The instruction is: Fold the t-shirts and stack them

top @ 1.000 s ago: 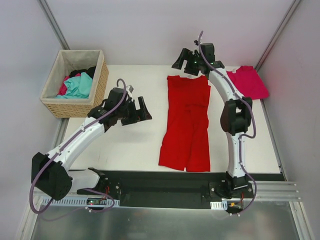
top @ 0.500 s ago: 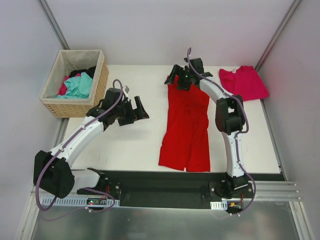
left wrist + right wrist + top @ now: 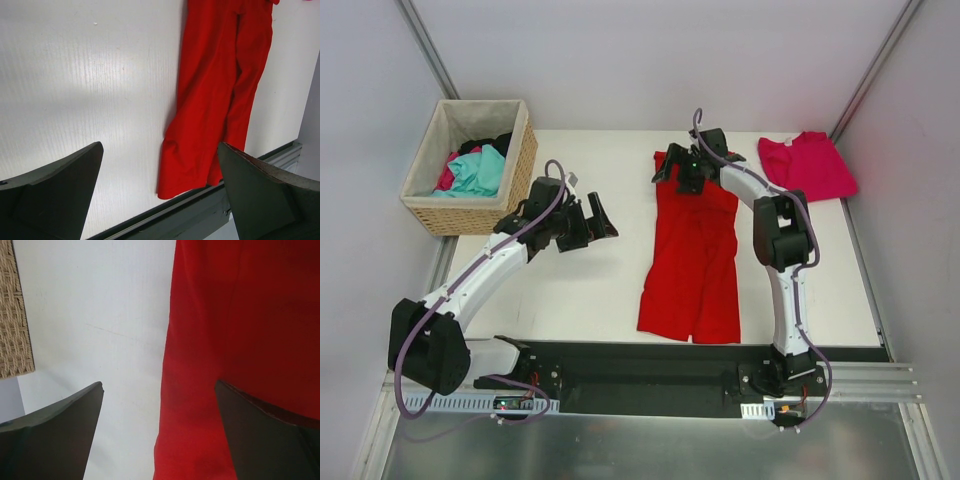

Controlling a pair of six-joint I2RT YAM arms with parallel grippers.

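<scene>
A bright red t-shirt lies as a long folded strip down the middle of the table, also seen in the left wrist view as the red t-shirt and filling the right wrist view. A magenta-pink t-shirt lies folded at the far right corner. My right gripper hovers open over the red shirt's far left corner, nothing between its fingers. My left gripper stands open over bare table, left of the red shirt and apart from it.
A wicker basket with teal, pink and dark clothes stands at the far left; its weave shows as the basket in the right wrist view. A black rail runs along the table's near edge.
The right gripper has come down and left from beyond the shirt's far edge onto its far left corner. The left gripper has opened wider and shifted slightly left.
</scene>
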